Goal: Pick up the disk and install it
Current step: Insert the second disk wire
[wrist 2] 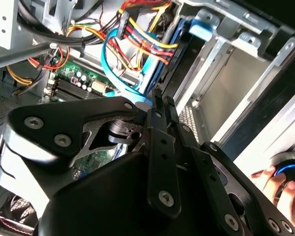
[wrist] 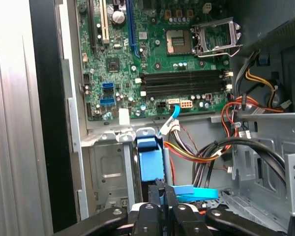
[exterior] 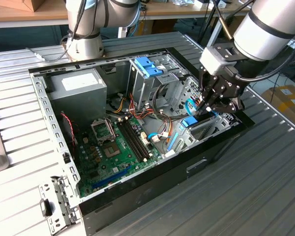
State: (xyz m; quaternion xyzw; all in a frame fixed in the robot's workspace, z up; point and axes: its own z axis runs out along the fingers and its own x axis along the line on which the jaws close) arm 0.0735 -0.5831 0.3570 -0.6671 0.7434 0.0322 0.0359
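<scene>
Blue-railed disk [wrist: 150,164] sits in its bay — gripper [wrist: 163,192] above it, jaws pressed together, holding the disk's rail

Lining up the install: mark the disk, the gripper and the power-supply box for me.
disk [wrist: 151,160], first wrist view, blue rail face.
gripper [exterior: 210,109], exterior view, between the fingertips.
power-supply box [exterior: 78,84], exterior view, top panel.

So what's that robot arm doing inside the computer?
The arm's gripper is reaching down into the open computer case, at the drive bay near the case's front corner. Its fingers are pressed together on the blue-railed disk, which stands on edge in the metal bay beside the motherboard.
</scene>
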